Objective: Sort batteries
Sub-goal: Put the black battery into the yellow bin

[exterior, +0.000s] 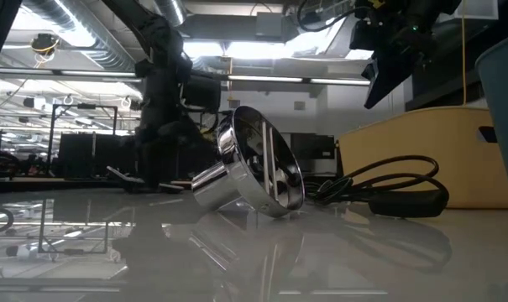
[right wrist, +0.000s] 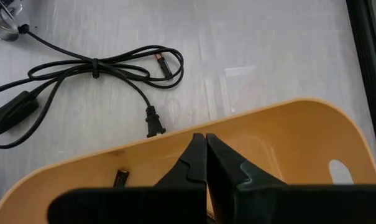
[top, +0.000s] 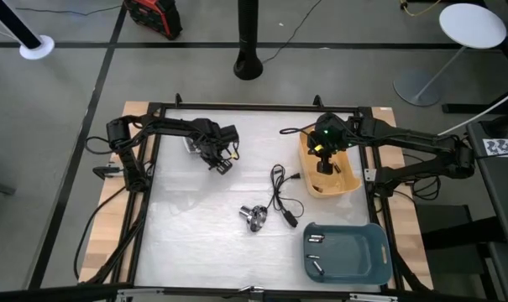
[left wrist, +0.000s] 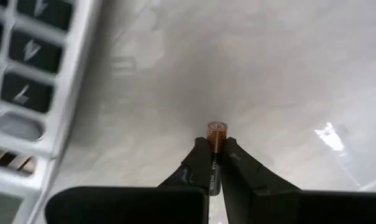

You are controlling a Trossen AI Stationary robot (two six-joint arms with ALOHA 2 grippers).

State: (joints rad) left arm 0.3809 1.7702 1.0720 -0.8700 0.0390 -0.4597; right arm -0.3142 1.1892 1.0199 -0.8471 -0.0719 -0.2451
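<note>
The blue tray (top: 344, 252) sat at the near right of the table (top: 195, 218) with three batteries (top: 315, 240) lying in its left part. Just beyond and to the left lay the metal knob (top: 254, 217) and the black cable (top: 280, 195). The yellow bin (top: 331, 180) stood farther back; the right gripper (top: 324, 164) hung over it, fingers (right wrist: 197, 163) pressed together and empty, two small batteries (right wrist: 120, 178) lying in the bin. At the far left, the left gripper (left wrist: 214, 163) pinched a copper-tipped battery (left wrist: 215, 135) endwise over bare table, beside the calculator (left wrist: 23, 81).
</note>
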